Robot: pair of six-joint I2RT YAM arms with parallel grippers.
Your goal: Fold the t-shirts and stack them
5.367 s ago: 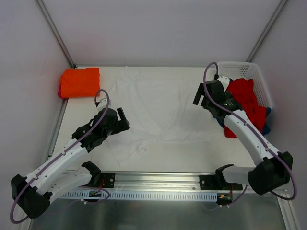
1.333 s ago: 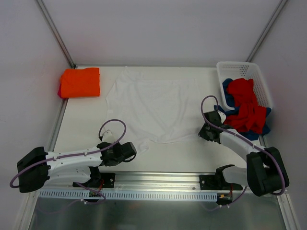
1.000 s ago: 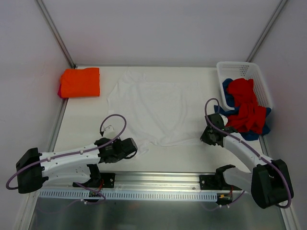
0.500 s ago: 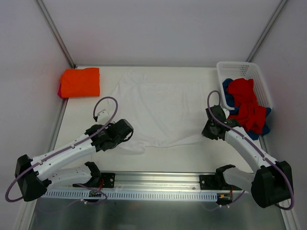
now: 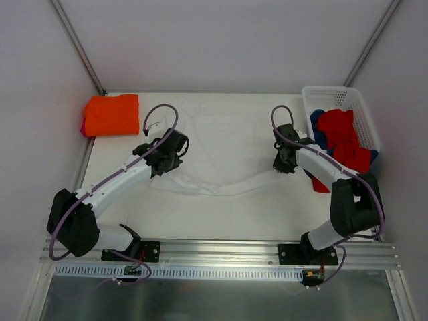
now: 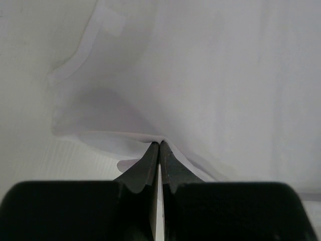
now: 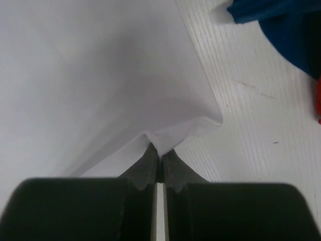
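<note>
A white t-shirt [image 5: 221, 144] lies spread across the middle of the table, its near hem lifted and carried over the body. My left gripper [image 5: 175, 148] is shut on the hem's left corner [image 6: 159, 141], the cloth pinched between its tips. On the right, my right gripper [image 5: 279, 160] is shut on the hem's other corner [image 7: 161, 150]. A folded bright orange t-shirt [image 5: 112, 114] sits at the back left. Red [image 5: 341, 137] and blue [image 5: 316, 120] t-shirts are heaped in the basket; blue cloth [image 7: 281, 25] shows in the right wrist view.
The white perforated basket [image 5: 348, 98] stands at the back right, clothes spilling over its near side. Metal frame posts [image 5: 77, 47] rise at both back corners. A rail [image 5: 221, 257] with the arm bases runs along the near edge.
Both grippers have moved away from the near edge toward the back, dragging the white t-shirt's hem over its body. Both first closed on the cloth.
</note>
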